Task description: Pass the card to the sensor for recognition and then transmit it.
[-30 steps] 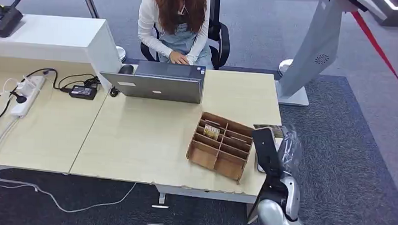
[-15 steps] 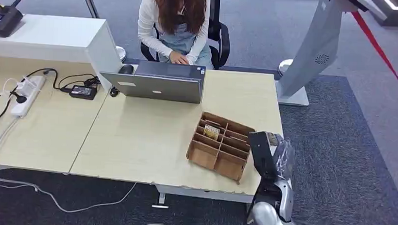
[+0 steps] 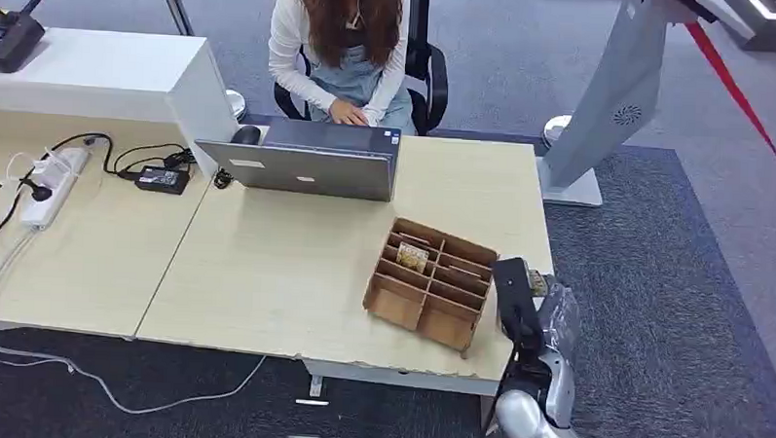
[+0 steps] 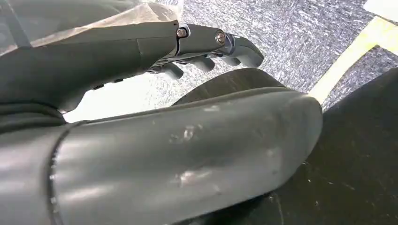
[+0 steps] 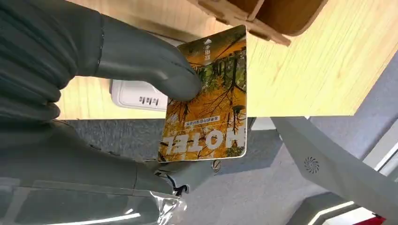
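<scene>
A hotel card (image 5: 211, 98) printed with yellow autumn trees is pinched in my right hand (image 5: 117, 61), the thumb pressing on its face and fingers behind it. The card hangs just above a white sensor (image 5: 136, 96) lying on the table by its right edge. From the head, my right hand (image 3: 532, 304) hovers over that table corner, beside the wooden divider box (image 3: 429, 284), and a sliver of the card (image 3: 536, 278) peeks out. My left hand (image 4: 187, 140) hangs over the carpet with fingers spread and holds nothing.
Another card (image 3: 412, 256) stands in a compartment of the box. A person (image 3: 342, 42) sits across the table (image 3: 285, 264) at a laptop (image 3: 308, 168). A power strip (image 3: 49, 183) and cables lie at the left. A grey kiosk stand (image 3: 602, 110) rises at the right.
My right hand has drawn back toward me and sunk lower over the table's right corner, the card still in it. The rest of the scene is as before.
</scene>
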